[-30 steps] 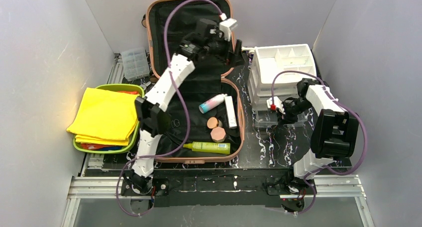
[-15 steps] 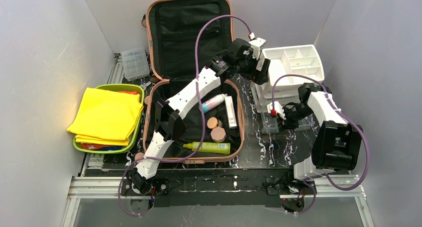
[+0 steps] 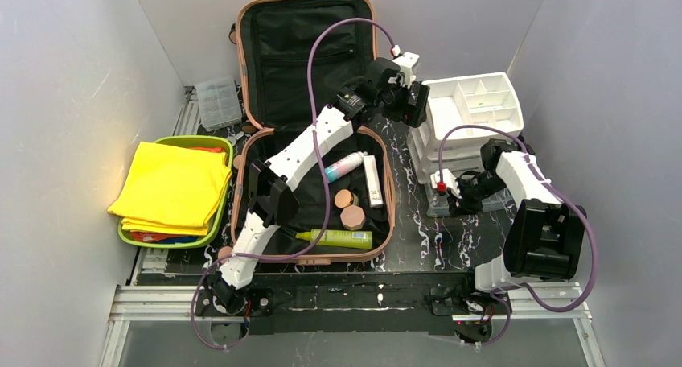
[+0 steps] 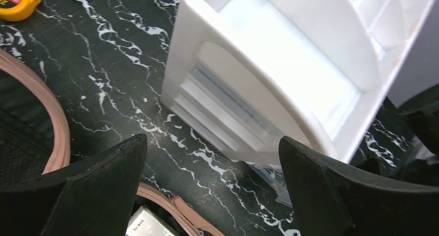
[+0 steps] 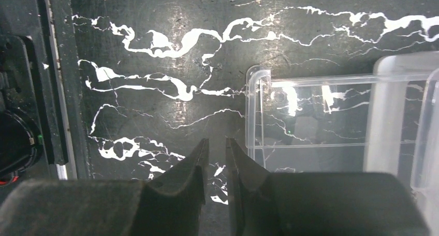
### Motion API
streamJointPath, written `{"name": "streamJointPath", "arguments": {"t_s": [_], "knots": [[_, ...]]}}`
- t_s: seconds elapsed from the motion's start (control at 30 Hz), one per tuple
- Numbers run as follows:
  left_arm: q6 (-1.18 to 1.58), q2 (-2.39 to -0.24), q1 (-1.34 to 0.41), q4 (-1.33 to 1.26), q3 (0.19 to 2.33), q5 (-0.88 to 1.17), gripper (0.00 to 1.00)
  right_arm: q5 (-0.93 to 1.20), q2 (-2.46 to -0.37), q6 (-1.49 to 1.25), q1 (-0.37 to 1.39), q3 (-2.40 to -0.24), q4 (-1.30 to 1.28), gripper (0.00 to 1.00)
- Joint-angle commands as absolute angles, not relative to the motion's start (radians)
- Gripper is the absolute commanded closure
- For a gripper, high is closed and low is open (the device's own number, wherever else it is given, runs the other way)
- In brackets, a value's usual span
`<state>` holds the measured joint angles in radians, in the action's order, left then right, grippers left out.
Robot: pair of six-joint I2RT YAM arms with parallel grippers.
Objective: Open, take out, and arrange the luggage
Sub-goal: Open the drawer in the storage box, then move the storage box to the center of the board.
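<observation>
The left gripper [image 4: 212, 189] hangs with jaws spread wide and empty beside the white drawer organizer [image 4: 290, 75], the open luggage [image 3: 310, 134] behind it; the right gripper [image 5: 214, 158], fingers nearly together and holding nothing, hovers just beside a clear plastic drawer [image 5: 321, 117].

Open luggage [image 3: 310, 53] lies between green tray [image 3: 211, 146] and white organizer [image 3: 470, 101].

I see the open luggage [image 3: 310, 125] mid-desk holding bottles, the tray [image 3: 173, 191] of folded cloths to its left, the drawer organizer [image 3: 466, 113] to its right.
</observation>
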<state>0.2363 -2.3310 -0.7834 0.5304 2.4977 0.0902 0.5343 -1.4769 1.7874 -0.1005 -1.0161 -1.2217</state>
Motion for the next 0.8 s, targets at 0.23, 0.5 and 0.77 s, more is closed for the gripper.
{"name": "streamJointPath", "arguments": {"t_s": [0.23,0.5,0.77], "knots": [[0.242,-2.182,-0.779,0.494,2.513,0.301,0.02,0.619,-1.504,1.677,-0.094,-1.125,-1.059,0.70],[0.212,-2.209,-0.779,0.494,2.466,0.302,0.02,0.556,-1.676,1.580,0.024,-1.271,-0.948,0.74],[0.159,-2.210,-0.779,0.509,2.469,0.252,0.02,0.566,-1.746,1.488,0.089,-1.322,-0.873,0.76]]}}
